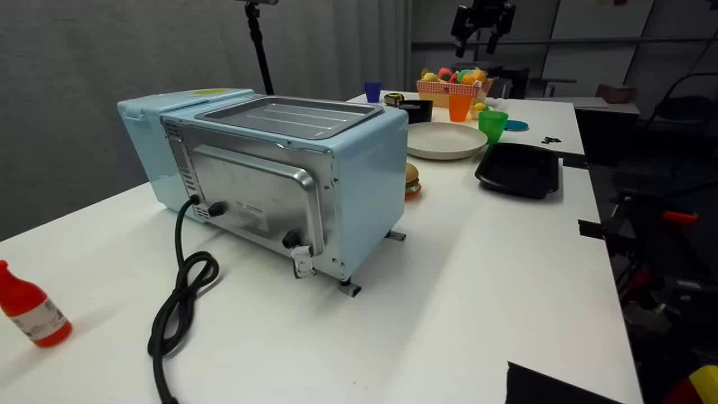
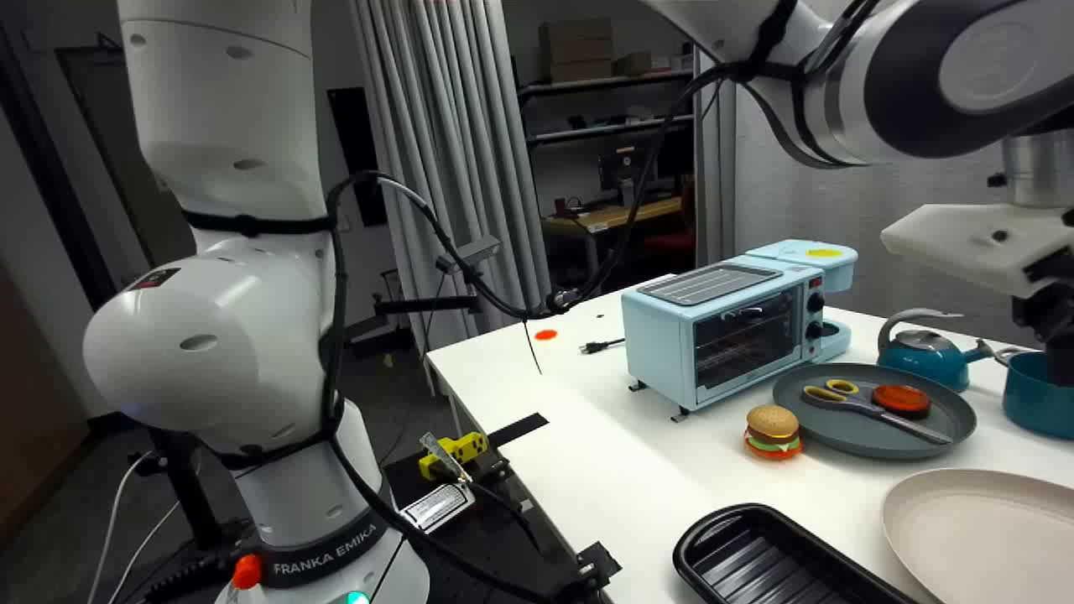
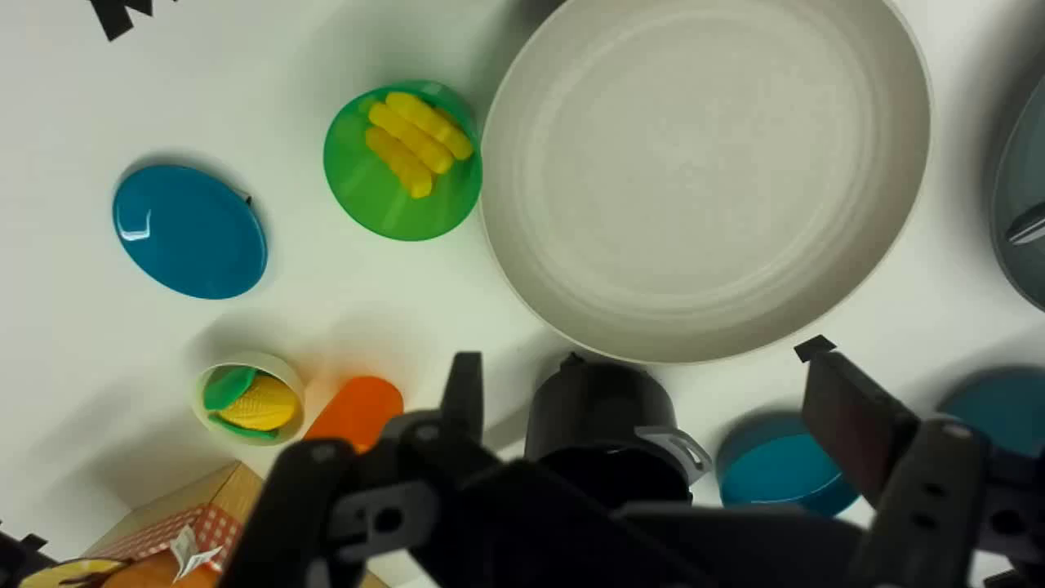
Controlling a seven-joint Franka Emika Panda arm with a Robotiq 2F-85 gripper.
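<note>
Wrist view: a black pot stands on the white table below and between the jaws of my gripper, which are spread wide and grip nothing; a beige plate and a teal vessel sit just beside the pot. Farther out, in an exterior view, a sticker on a light-blue oven and the label of a red bottle are too small to read. In an exterior view FRANKA EMIKA stands legible on my arm's base.
</note>
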